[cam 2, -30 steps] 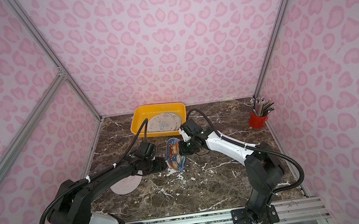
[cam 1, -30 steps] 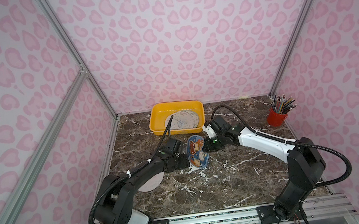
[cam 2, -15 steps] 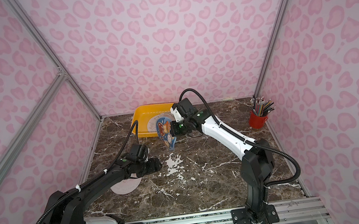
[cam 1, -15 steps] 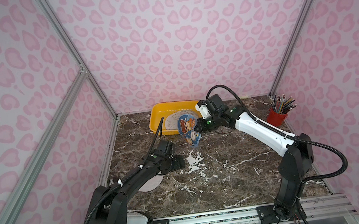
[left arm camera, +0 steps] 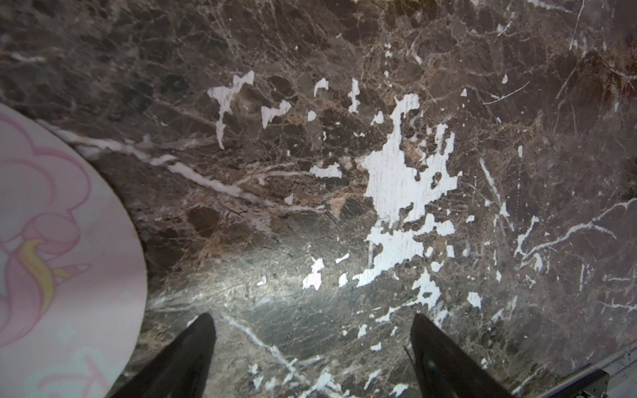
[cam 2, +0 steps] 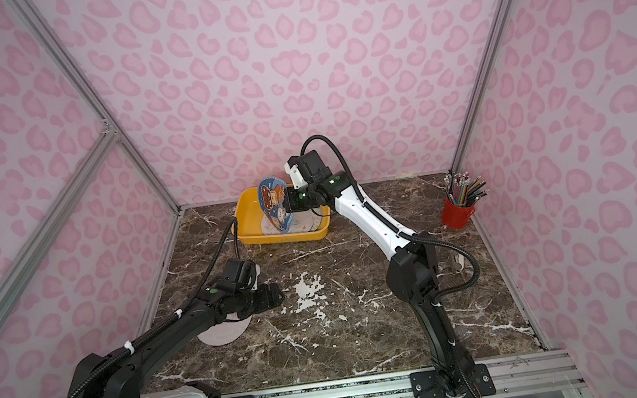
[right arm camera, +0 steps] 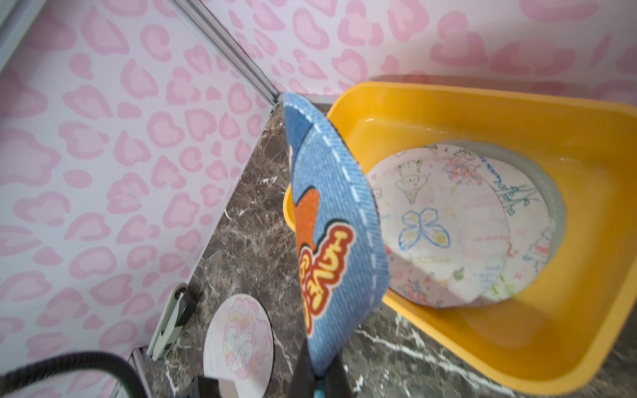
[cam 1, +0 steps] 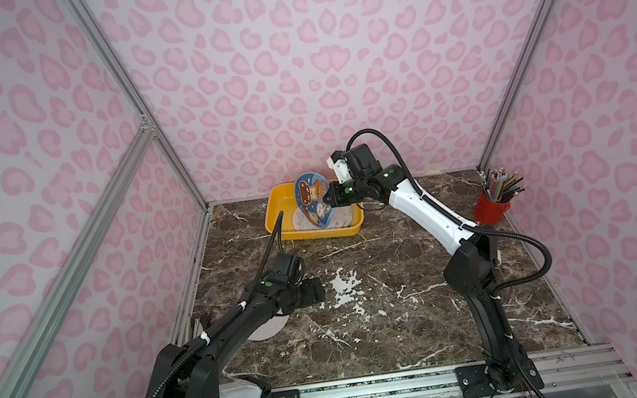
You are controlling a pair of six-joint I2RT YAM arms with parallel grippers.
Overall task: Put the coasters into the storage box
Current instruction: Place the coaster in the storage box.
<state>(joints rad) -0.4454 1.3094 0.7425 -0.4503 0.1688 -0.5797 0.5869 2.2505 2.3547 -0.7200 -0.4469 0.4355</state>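
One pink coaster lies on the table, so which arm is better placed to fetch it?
Left. Its open pincer hovers near the pink coaster; the right pincer is shut on the blue coaster over the box.

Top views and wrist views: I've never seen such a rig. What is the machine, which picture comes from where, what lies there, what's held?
Two robot arms stand at the front of a marbled table, each ending in a two-fingered pincer. Two pictures look down from one camera head above; the other two come from a camera on each wrist. The right pincer is shut on a blue coaster, held on edge above the yellow box, where pale coasters already lie. The left pincer is open and empty, low over the table beside a pink coaster. A red cup of pencils stands in the far right corner.
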